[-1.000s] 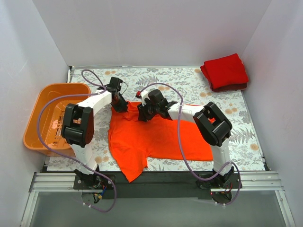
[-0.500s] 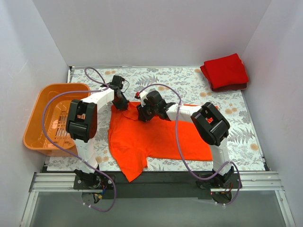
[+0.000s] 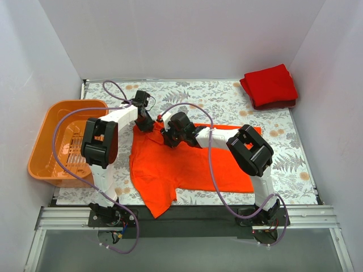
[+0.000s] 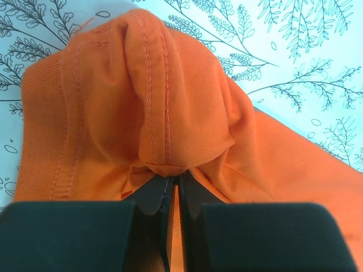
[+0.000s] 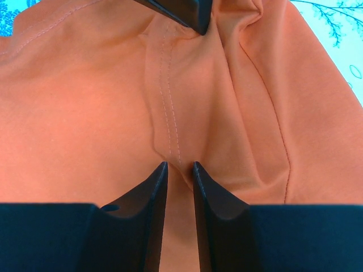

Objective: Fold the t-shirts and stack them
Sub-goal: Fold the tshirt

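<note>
Bright orange-red cloth t-shirt lies spread at centre frame on the floral-patterned surface; the folded deeper red t-shirt sits upper right. My left hand is clenched on a stitched fold. My right hand straddles a seam, and I cannot tell if it grips. Risk: a thin pinch could slip, collapsing the fold. I read no writing.

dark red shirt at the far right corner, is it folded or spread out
Folded. The dark red shirt lies as a compact, thick rectangle with layered edges on the table, with no sleeves or collar spread out.
</note>
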`<state>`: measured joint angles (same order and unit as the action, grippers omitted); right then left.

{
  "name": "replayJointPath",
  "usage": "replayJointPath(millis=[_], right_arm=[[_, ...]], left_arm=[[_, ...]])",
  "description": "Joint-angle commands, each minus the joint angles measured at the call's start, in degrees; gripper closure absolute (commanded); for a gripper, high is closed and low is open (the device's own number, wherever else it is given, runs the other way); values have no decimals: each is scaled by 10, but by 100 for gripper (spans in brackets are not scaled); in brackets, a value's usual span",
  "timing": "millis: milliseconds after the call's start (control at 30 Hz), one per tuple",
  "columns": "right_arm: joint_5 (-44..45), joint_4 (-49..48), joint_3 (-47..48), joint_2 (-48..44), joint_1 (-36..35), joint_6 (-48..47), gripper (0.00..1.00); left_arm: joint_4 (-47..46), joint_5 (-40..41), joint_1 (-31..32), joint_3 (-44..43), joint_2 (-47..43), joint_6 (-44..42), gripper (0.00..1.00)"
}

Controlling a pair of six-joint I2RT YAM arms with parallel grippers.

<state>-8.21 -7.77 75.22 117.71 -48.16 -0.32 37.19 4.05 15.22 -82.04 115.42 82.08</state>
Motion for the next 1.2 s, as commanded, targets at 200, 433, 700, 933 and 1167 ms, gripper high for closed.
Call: replayJointPath(millis=[200, 433, 700, 933, 1167], right_arm=[[21, -15, 12, 29, -2, -16, 69], [8, 1, 19, -7, -2, -30, 99], [-32, 58, 22, -72, 0, -73, 99], [-67, 114, 10, -106, 4, -113, 99], [-77, 156, -5, -103, 7, -160, 99]], left_arm=[[3, 12, -3, -15, -12, -5, 98], [29, 9, -3, -29, -46, -3, 98], [73, -12, -3, -6, -131, 6, 97], [93, -74, -2, 70, -206, 32, 97], [89, -84, 7, 165, -271, 66, 95]])
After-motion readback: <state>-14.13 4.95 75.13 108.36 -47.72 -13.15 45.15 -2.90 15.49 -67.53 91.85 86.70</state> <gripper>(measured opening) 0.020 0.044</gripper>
